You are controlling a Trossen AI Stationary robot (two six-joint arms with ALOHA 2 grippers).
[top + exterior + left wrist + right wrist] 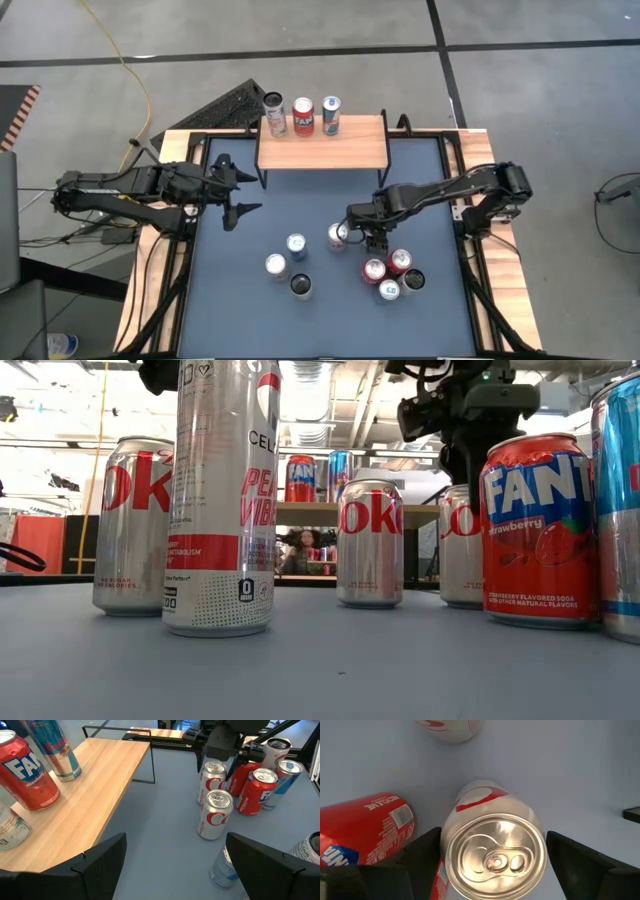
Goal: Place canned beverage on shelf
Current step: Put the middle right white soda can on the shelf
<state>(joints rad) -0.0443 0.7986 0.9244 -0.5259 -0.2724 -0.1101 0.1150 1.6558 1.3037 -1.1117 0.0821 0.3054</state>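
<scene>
Task part done. Near to far, nine cans stand on the blue table mat (pixel 250 310). Three are in a left group: two silver ones, one dark-topped. Six are in a right cluster around the right gripper (pixel 368 243), among them a Fanta Strawberry can (pixel 538 525).

The right gripper hangs directly over a silver Coke can (pixel 492 851), fingers spread either side, not yet clamped. The left gripper (pixel 240 191) waits open at the mat's left edge, near the shelf.

Farthest off, the shelf (pixel 322 150) carries three cans along its far edge; the wooden top has room for more.
</scene>
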